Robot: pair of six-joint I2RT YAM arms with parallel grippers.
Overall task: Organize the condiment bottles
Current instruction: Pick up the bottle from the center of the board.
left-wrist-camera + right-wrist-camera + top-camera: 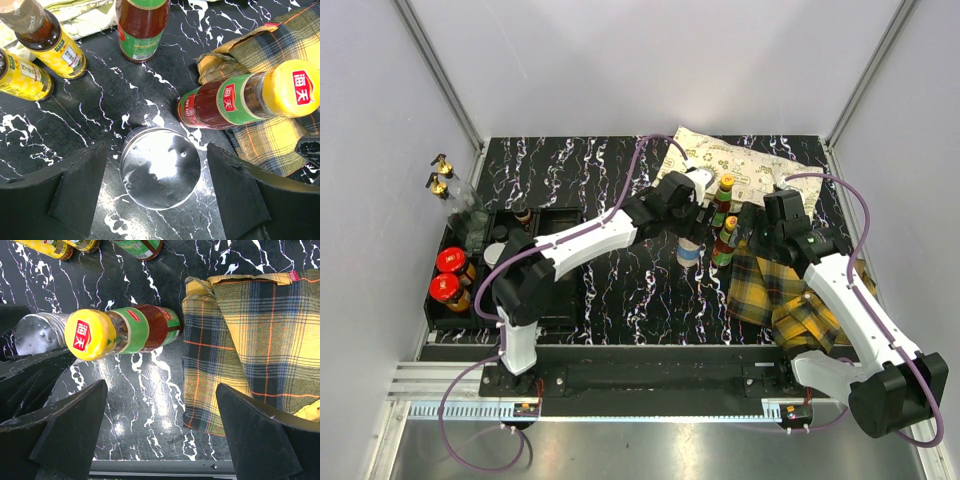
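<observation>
A silver-lidded shaker stands on the black marble table between the fingers of my left gripper, which is open above it with a gap on both sides. The shaker also shows in the top view, under the left gripper. A yellow-capped sauce bottle with a green label stands just right of the shaker. My right gripper is open and empty, hovering beside that bottle. Another red sauce bottle and two yellow-labelled bottles stand behind.
A plaid yellow cloth lies to the right of the bottles. A patterned cream pouch lies at the back. The black compartment tray at the left holds two red-lidded jars and gold-capped clear bottles.
</observation>
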